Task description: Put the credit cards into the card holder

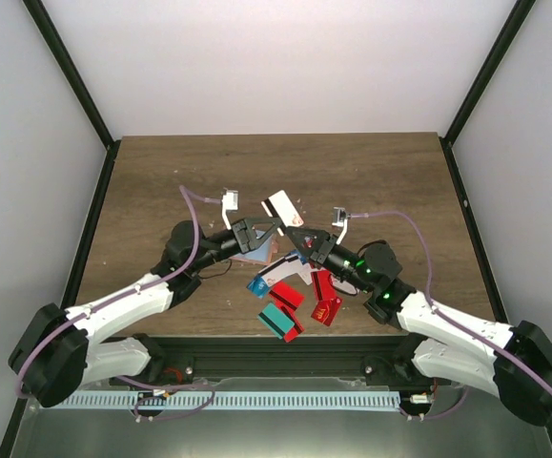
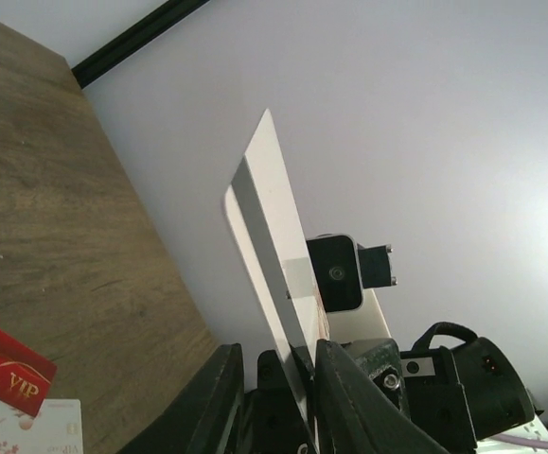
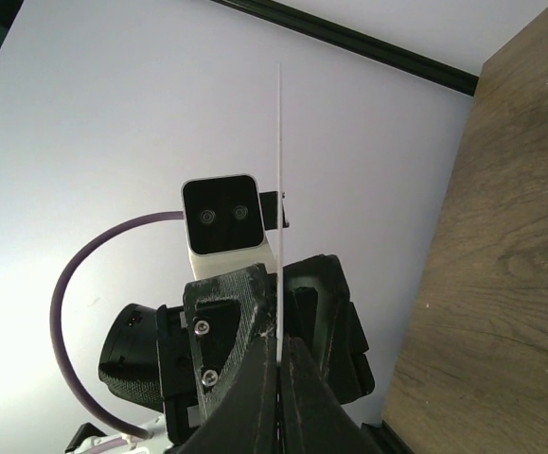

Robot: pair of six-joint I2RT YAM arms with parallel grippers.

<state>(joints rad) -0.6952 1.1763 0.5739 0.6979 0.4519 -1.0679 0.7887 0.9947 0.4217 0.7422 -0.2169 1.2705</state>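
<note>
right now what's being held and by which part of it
A white card, pinched at one end by the right hand. The left hand straddles that same end; it does not grip it yet.

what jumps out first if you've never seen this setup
A white card with a grey stripe is held up on edge above the middle of the wood table, where both arms meet. The right jaws are shut on its lower end, and the left jaws stand open around it. Just nearer the bases lies a scatter of mostly red cards.
</note>
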